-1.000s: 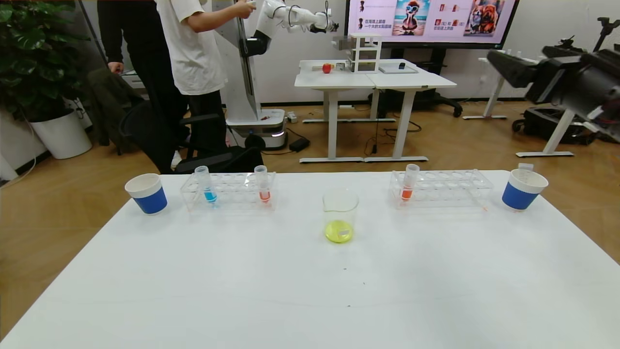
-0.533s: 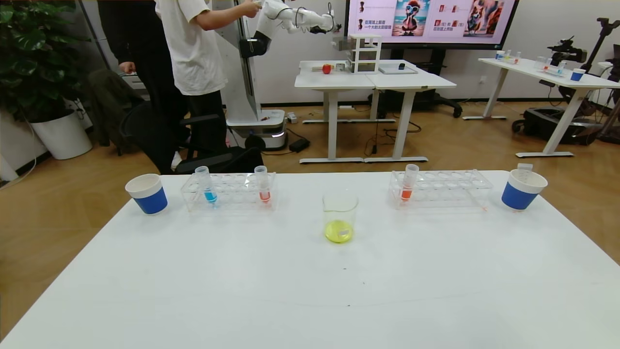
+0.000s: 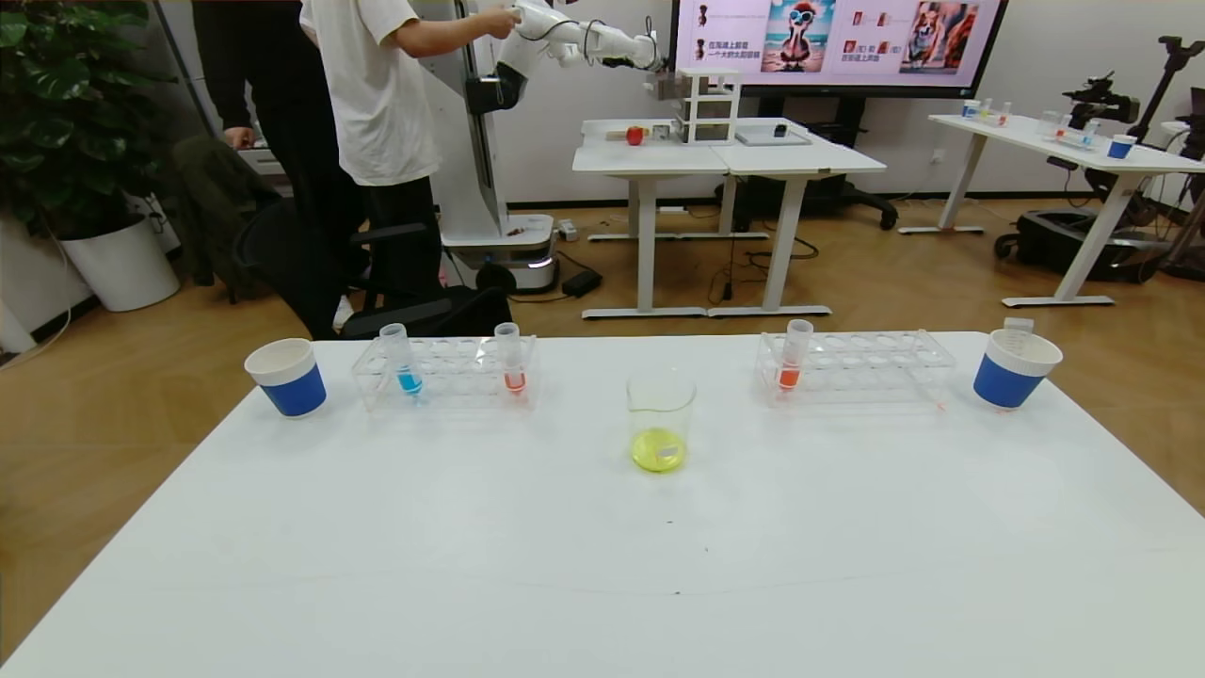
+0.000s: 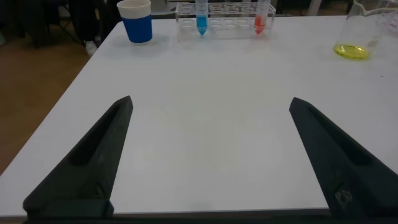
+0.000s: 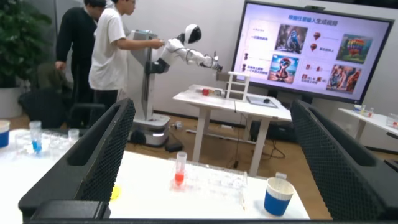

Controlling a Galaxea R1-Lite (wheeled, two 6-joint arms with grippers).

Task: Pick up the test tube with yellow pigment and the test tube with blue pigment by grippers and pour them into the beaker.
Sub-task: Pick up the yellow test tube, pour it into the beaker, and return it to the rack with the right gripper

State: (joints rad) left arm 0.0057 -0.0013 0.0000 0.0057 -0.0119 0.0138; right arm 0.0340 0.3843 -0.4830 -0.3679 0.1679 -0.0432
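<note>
The beaker [image 3: 661,419] stands mid-table with yellow liquid in its bottom; it also shows in the left wrist view [image 4: 364,31]. The test tube with blue pigment [image 3: 403,360] stands upright in the left rack [image 3: 442,375] and shows in the left wrist view [image 4: 201,15]. No tube holding yellow liquid is in view. A clear tube top [image 3: 1017,327] sticks out of the right cup [image 3: 1015,369]. Neither gripper shows in the head view. My left gripper [image 4: 210,102] is open and empty, low over the near left of the table. My right gripper [image 5: 212,106] is open and empty, raised, facing the right rack.
Orange-red tubes stand in the left rack [image 3: 509,358] and the right rack [image 3: 794,356]. A second blue-banded cup [image 3: 287,377] stands at the far left. People, another robot and desks are beyond the table's far edge.
My right arm, seen at the head view's upper right a second ago, has moved out of that view. Nothing on the table has moved.
</note>
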